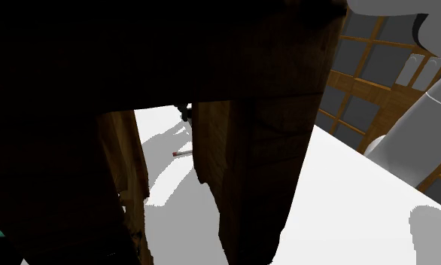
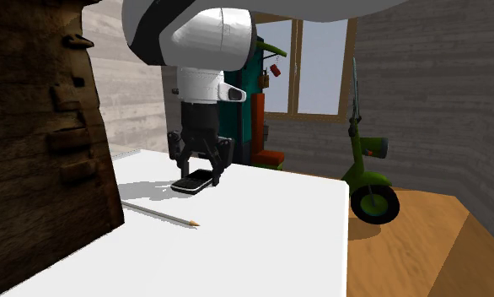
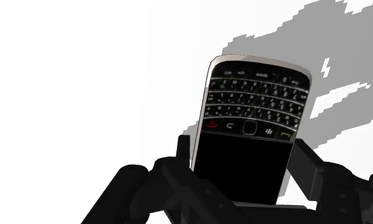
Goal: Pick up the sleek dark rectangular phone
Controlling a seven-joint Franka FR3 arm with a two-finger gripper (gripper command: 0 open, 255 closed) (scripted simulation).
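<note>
On white table [image 2: 279, 221], phone [image 2: 193, 182] just below hand [image 2: 199, 171], possibly touching.

**Rustic Back Room, Half Home, Half Garage**

Looks like a lived-in room of a house, used partly for storage. Walled in grey horizontal planks [image 2: 422, 93] and floored in warm wooden boards [image 2: 422, 245], seen at 4 o'clock in the second exterior view. Lit through a wood-framed window [image 2: 321, 72] at 1 o'clock. Shares its space with a green scooter [image 2: 367, 181] parked at 3 o'clock, just beside the white surface [image 2: 271, 236]. Crowded at 9 o'clock by rough dark wooden furniture [image 2: 34, 143]. Backed near 12 o'clock by a tall teal and red stand [image 2: 262, 93].
</note>
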